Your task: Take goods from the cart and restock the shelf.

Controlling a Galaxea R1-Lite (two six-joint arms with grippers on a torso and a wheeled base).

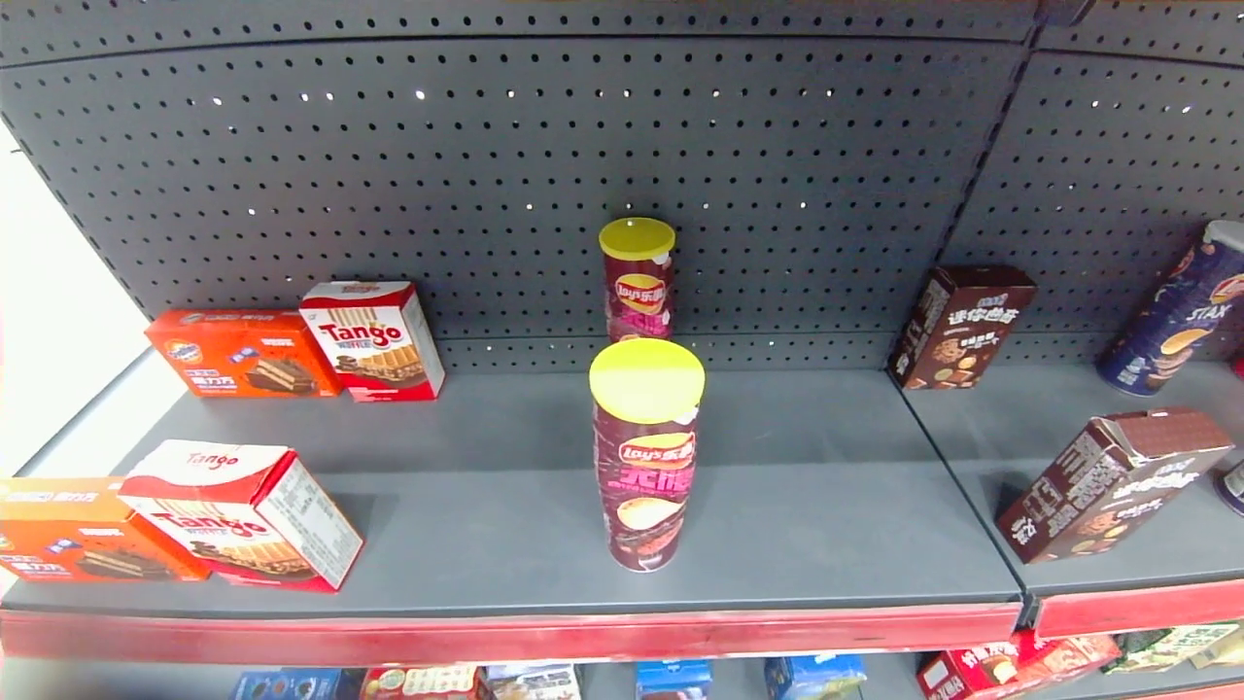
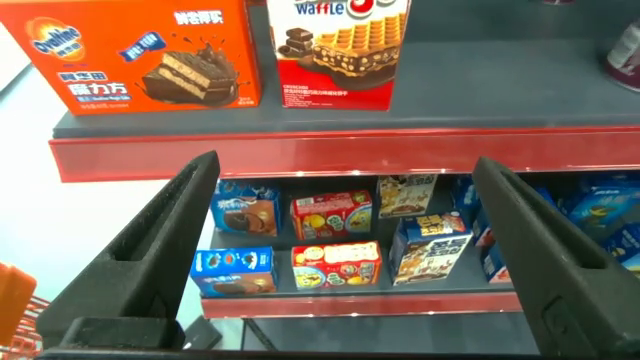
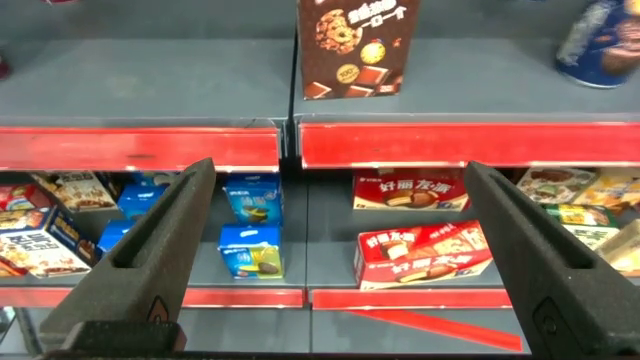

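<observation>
One rear can [image 1: 638, 282], base behind front can [image 1: 646, 457]

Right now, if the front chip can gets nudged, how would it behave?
The front chip can stands tall and narrow, so a high push would probably tip it. Being round, it would likely then roll along the shelf.

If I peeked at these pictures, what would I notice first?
Two tall cans with bright yellow lids stand out. The front can stands upright in the middle of the shelf, and the back can stands right behind it against the holey wall. A red-and-white wafer box sits at the front left, and a brown box at the front right.
</observation>
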